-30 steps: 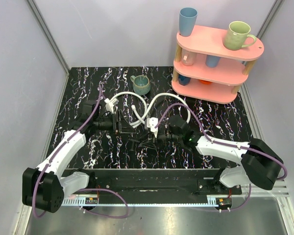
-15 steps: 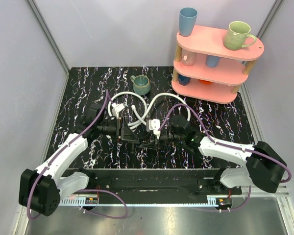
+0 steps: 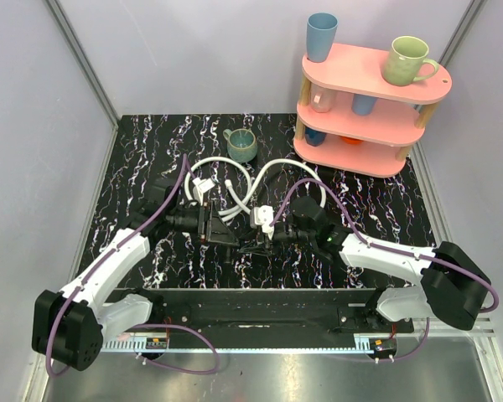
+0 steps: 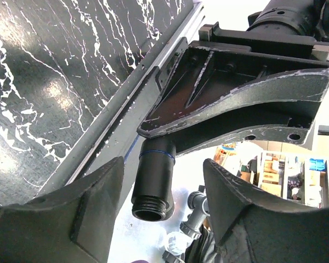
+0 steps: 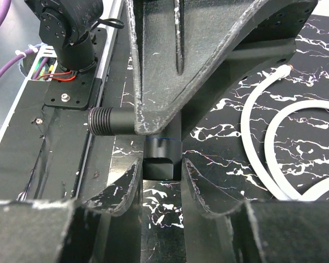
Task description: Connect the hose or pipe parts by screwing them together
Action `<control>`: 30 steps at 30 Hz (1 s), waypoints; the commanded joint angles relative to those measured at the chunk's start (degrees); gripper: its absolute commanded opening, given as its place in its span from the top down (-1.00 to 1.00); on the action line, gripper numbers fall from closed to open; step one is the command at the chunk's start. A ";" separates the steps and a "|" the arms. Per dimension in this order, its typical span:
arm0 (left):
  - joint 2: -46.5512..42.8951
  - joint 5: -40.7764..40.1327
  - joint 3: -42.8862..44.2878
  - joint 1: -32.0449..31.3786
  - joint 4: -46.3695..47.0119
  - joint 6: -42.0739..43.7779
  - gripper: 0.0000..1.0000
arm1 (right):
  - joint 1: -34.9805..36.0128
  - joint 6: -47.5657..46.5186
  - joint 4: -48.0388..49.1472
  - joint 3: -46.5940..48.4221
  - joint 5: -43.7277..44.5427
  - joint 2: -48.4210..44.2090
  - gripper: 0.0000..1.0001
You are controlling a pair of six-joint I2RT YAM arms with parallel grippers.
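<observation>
A black pipe part (image 5: 163, 150) with a thin blue ring is clamped between the fingers of my right gripper (image 5: 162, 167), which is shut on it. A black threaded end (image 5: 101, 120) sticks out to the left. In the left wrist view the same black pipe part (image 4: 156, 175) hangs between the fingers of my left gripper (image 4: 163, 171). There is a gap on each side, so this gripper is open. Both grippers meet mid-table, left gripper (image 3: 222, 228) facing right gripper (image 3: 260, 236). Two white hoses (image 3: 226, 180) (image 3: 295, 172) lie looped just behind them.
A green mug (image 3: 241, 145) stands behind the hoses. A pink three-level shelf (image 3: 352, 121) with mugs on it fills the back right. Purple cables run along both arms. A white hose (image 5: 257, 109) curves close to the right gripper's right side.
My left gripper has moved right and nearer to the right gripper, coming to stand around the black pipe part. The right gripper shifted slightly right and kept its hold.
</observation>
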 commanded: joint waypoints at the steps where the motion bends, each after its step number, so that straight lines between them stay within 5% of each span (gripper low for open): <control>1: 0.31 2.37 2.16 -0.14 -1.97 3.13 -0.20 | 0.15 -2.02 2.44 2.02 1.30 -2.69 0.91; 8: 0.57 2.98 1.81 -0.22 -1.27 3.66 0.19 | 0.24 -0.35 2.09 3.16 0.43 -2.78 0.90; 12: 0.48 0.09 2.24 -0.14 -0.22 1.21 1.00 | 0.24 2.36 2.70 4.21 3.05 -3.65 0.44; 13: 0.31 -1.31 2.24 -0.14 1.18 0.15 1.00 | 0.24 6.29 2.79 4.65 7.15 -3.74 0.01; 14: -0.30 -3.58 1.90 -0.14 2.58 -1.08 1.00 | 0.24 8.94 2.62 5.18 9.28 -3.92 -0.12; 20: -3.03 -12.91 0.41 -0.14 15.06 -12.58 1.00 | 0.24 27.22 -1.25 6.59 17.21 -7.52 -0.58; 24: -4.96 -16.52 -2.76 -0.14 27.19 -23.30 1.00 | 0.24 35.84 -3.79 7.72 19.05 -7.17 -0.60; 30: -8.74 -23.29 -2.06 -0.14 27.55 -24.02 1.00 | 0.24 44.99 -4.15 12.29 17.39 -3.66 -0.51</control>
